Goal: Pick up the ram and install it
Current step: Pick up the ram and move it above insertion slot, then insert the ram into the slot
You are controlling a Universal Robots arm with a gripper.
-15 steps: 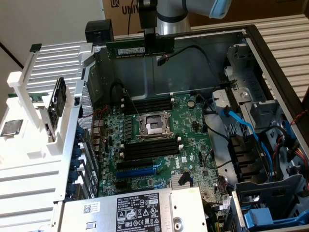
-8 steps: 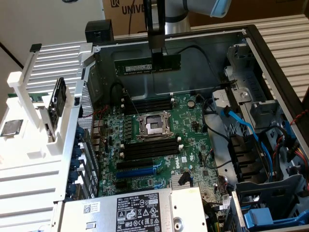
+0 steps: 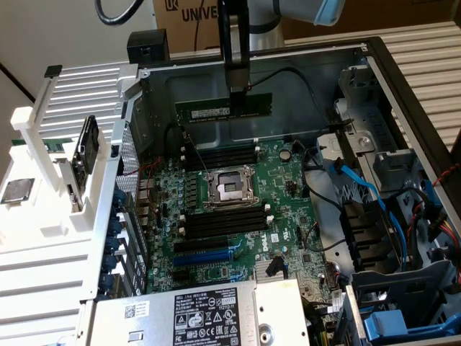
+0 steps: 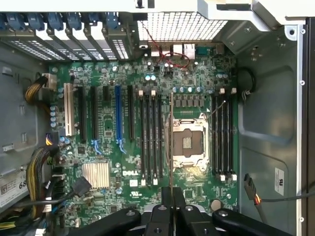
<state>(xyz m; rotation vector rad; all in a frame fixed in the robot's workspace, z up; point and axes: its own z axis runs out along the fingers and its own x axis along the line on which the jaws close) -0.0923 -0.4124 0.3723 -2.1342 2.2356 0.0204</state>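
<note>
As my arm [image 3: 234, 36] hangs straight down over the motherboard [image 3: 288, 191], my pincer [image 3: 237, 92] is clamped on the one ram [image 3: 216, 110], with two black slot banks [image 3: 220, 156] below.

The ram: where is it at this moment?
In the exterior view the ram is gripped at its top edge by the gripper. It is held level above the motherboard, over the gap between the CPU socket and the black memory slots on its near side.

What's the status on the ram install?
Hand shut on the ram. Ram aloft over the motherboard, not seated. Memory slots look empty; nothing seen blocking them.
</note>
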